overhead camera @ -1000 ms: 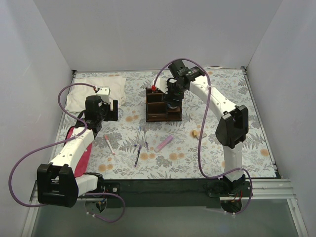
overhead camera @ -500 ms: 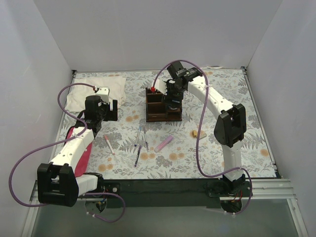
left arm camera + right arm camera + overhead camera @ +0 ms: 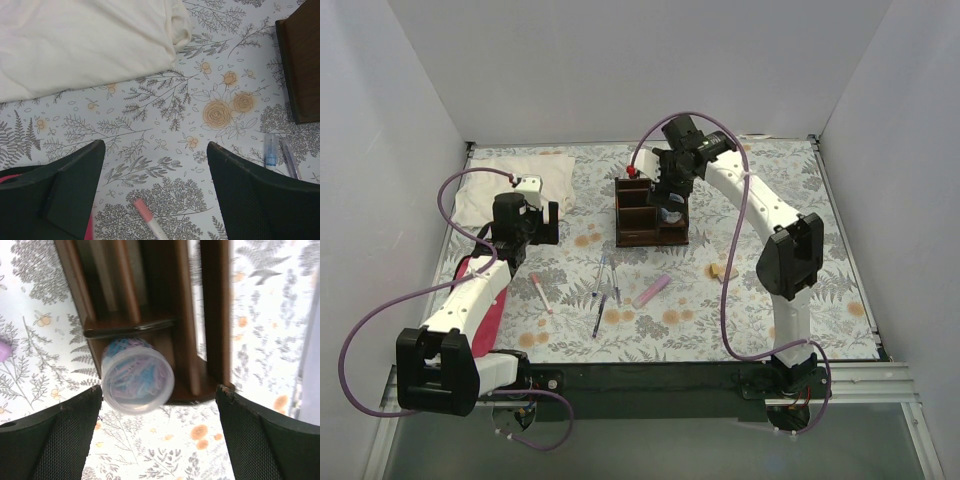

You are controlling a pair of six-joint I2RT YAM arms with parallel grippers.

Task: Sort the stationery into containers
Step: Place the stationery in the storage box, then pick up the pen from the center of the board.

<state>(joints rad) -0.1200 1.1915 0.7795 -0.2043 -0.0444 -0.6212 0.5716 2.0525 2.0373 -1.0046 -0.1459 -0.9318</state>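
Pincers first: the right pincer (image 3: 159,390) is spread wide with nothing in it, its dark fingers (image 3: 50,440) in the bottom corners of the wrist view. Between them, a bit higher in the frame, we see the small clear round cup of blue and purple bits (image 3: 137,375). It rests in a low compartment at the edge of the dark brown wooden desk organiser (image 3: 215,315), and neither finger touches it. In the overhead view that's the organiser's lower right part, just above the frame's centre.

The left pincer (image 3: 155,150) is wide too and empty. It hangs over the floral tabletop (image 3: 165,105), left of centre in the overhead view, near the white folded cloth (image 3: 85,40).

Loose stuff lies below the organiser, mid-frame:
- a pink-and-white pen (image 3: 540,292)
- a pair of thin blue pens (image 3: 601,275) side by side
- a purple pen (image 3: 599,316)
- a pale pink bar (image 3: 654,290)
- a tiny tan block (image 3: 717,270) off to the right

A flat magenta object (image 3: 488,310) sits under the left arm.
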